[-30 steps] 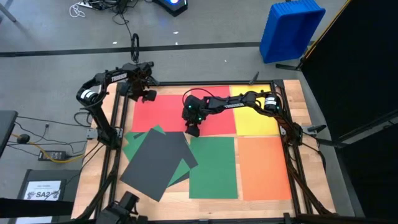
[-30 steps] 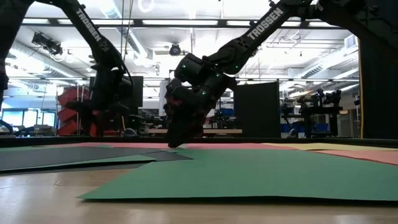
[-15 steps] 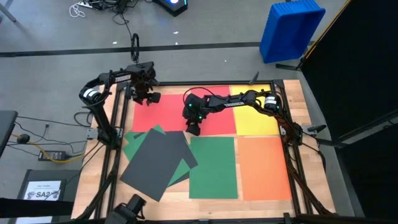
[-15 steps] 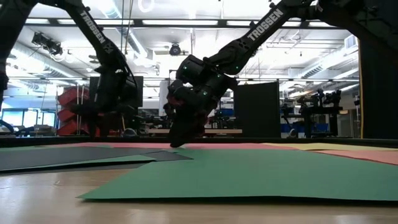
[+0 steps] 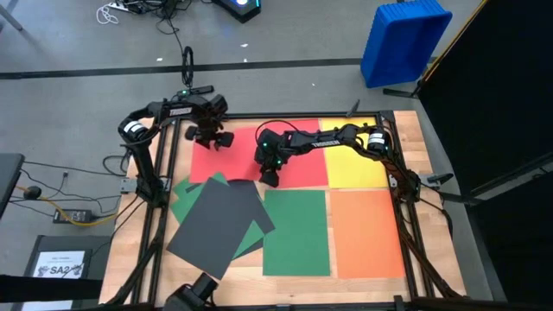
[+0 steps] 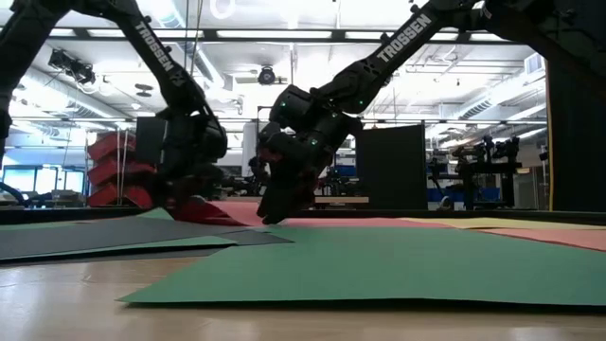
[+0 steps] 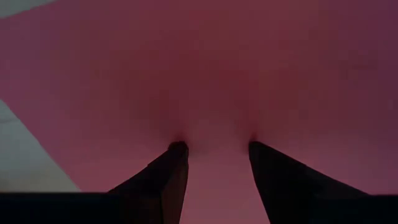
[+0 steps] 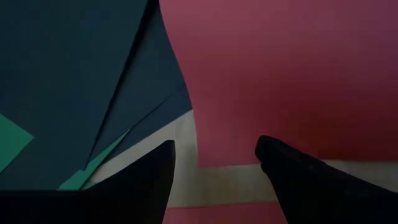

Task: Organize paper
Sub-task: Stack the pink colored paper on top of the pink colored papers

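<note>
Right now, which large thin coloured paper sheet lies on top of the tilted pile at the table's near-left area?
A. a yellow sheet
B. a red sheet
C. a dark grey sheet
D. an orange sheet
C. In the high view the tilted dark grey sheet covers the green sheets beneath it, whose corners stick out around its edges; the yellow sheet, orange sheet and red sheet lie elsewhere.

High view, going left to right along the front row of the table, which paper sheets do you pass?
Dark grey sheet lying over tilted green sheets → square green sheet → orange sheet.
</note>
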Controlling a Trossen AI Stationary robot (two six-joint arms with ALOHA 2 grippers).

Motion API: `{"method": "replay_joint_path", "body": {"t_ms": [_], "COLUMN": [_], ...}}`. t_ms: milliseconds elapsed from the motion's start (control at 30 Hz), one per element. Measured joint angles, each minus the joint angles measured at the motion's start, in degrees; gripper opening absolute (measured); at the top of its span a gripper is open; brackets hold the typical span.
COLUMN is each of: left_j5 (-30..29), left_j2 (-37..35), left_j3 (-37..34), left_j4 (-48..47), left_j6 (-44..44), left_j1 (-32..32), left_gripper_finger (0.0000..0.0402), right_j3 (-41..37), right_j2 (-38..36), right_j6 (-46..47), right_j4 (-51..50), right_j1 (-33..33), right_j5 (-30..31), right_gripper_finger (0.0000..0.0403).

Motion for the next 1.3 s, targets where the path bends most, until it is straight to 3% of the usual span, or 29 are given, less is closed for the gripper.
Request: {"method": "replay_joint_path", "body": {"t_ms": [433,933,1300], "left_j5": [0.2,0.8,0.8], "left_j2": [0.0,0.0,0.0], "left_j3": [0.5,0.5,0.5], "left_j4": [2.3,4.5,5.3], "left_j6": [1.3,3.2,6.6], "left_j1": [-2.0,-2.8,-2.7], "left_gripper_finger": [0.0156,0.0156,0.0156], "right_j3": [0.0,-0.1,-0.1], "right_j2": [0.1,0.1,0.1], "right_j6": [-3.0,4.1,6.4], "right_j4": [2.3,11.9,17.3], "right_j1": [-0.3,0.0,0.0], "right_j5": [0.4,-8.4,1.7], "right_gripper_finger": [0.0238,0.0232,0.0244]}}
